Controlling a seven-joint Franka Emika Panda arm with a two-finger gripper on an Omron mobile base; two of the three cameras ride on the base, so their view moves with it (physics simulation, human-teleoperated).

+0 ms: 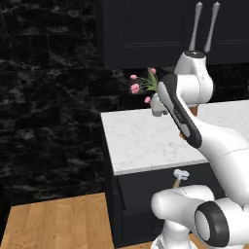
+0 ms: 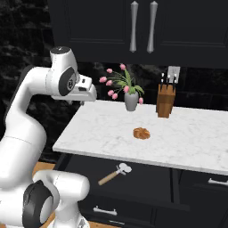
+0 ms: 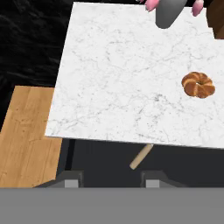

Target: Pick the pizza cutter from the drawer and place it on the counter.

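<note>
The pizza cutter lies in the open drawer under the counter's front edge, pale head to the right and wooden handle pointing down-left. From the left it shows at the pizza cutter. In the hand view only its handle pokes out from under the counter. My gripper hovers high above the counter's left front part, open, with nothing between its fingertips. The white hand hangs over the counter's left end.
On the counter stand a grey vase of pink tulips and a wooden knife block at the back, and a round brown pastry lies near the middle. Dark upper cabinets hang above. Wooden floor lies to the left.
</note>
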